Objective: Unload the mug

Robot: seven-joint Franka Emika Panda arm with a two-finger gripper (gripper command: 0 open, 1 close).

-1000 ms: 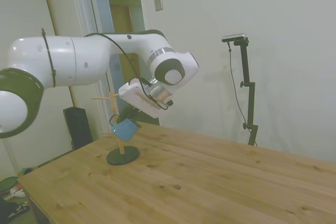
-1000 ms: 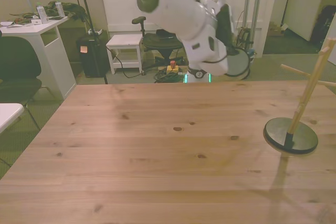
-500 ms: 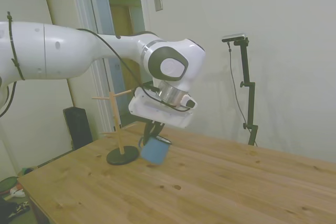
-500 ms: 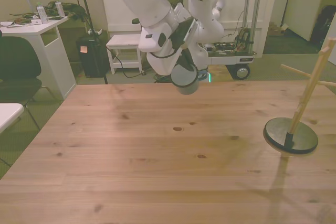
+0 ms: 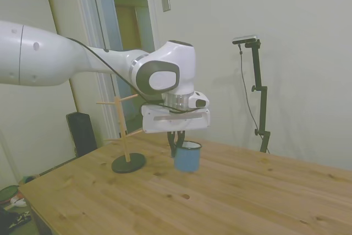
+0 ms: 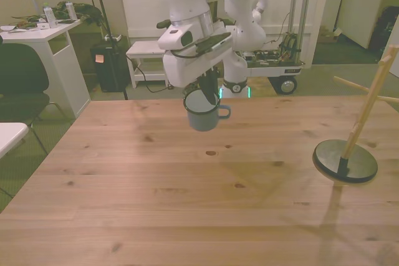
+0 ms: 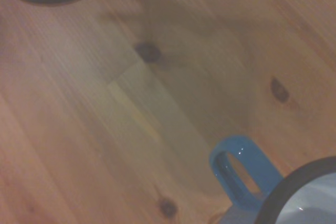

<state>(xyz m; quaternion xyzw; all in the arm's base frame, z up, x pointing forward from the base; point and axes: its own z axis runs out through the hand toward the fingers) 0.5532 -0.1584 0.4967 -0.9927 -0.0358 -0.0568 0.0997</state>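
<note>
Mug [image 5: 187, 157] is off the peg stand [image 5: 127, 134] and hangs upright above the wooden table [image 5: 231, 191], well apart from the stand; best to lower it straight down, keep it level, and release only once the base sits flat. Gripper [image 6: 206, 91] fingers are pinched on the mug's rim from above, body hanging below, loop handle [image 7: 240, 170] sticking out sideways.

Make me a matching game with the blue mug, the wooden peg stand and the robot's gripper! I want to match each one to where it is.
Things:
1. mug
2. peg stand
3. gripper

Places:
A. standing on the table at the front view's right
B. clamped on the mug's rim from above
C. hanging upright above the table, off the stand

Pairs: 1-C, 2-A, 3-B
</note>
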